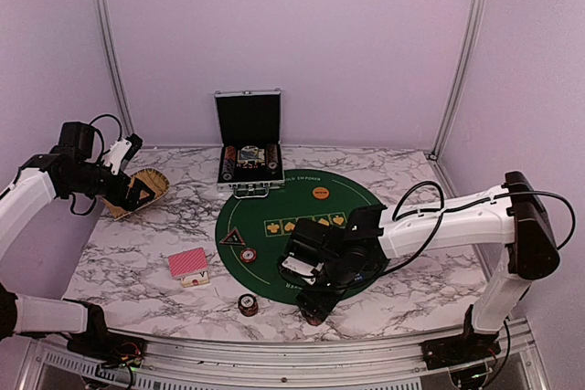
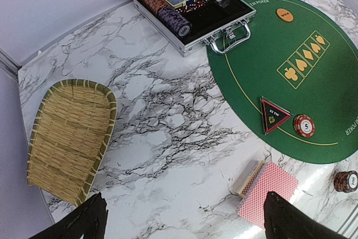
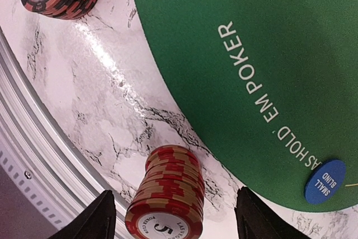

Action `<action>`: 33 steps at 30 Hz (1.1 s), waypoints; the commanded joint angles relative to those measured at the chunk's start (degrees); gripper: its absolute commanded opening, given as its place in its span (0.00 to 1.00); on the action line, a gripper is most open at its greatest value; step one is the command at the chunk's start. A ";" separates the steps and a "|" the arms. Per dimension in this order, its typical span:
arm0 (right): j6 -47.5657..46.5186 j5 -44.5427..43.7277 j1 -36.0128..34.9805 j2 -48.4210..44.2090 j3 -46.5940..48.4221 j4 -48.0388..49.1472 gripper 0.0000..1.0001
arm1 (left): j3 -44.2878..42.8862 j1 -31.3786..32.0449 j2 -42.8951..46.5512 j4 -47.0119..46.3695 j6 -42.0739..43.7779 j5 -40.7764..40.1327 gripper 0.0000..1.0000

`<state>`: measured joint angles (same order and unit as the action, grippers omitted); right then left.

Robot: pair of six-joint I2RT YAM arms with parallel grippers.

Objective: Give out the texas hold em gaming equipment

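One red-and-tan striped chip stack (image 3: pixel 168 194) between the right end effector's (image 3: pixel 176 216) open fingers, clear of both.

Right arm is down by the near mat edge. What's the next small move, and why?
Probably close the right gripper on the red 5-chip stack: its jaws stand open either side of the stack, gaps showing, and the stack stands upright on the marble just off the green mat.

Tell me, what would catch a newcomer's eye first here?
The round green poker mat in the middle of the marble table, with an open silver-edged case at its far side. At the mat's near edge, the open right gripper straddles a stack of red chips.
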<state>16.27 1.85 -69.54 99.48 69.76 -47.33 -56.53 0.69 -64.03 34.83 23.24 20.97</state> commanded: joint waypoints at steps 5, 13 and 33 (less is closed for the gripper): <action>0.16 -1.06 -0.42 0.54 -0.65 1.26 0.67 | -2.44 -0.29 0.66 1.68 0.49 0.43 0.99; 0.26 -1.21 -0.42 0.14 -0.63 1.28 0.58 | -2.44 -0.25 0.68 1.73 0.48 0.43 0.99; -0.18 -4.20 -0.38 -0.91 5.11 -4.08 0.26 | -2.44 -0.28 0.68 1.68 0.49 0.70 0.99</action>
<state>16.27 0.73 -69.54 99.48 70.50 -49.06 -57.54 0.69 -64.03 35.20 23.40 20.99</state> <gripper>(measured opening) 0.395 0.989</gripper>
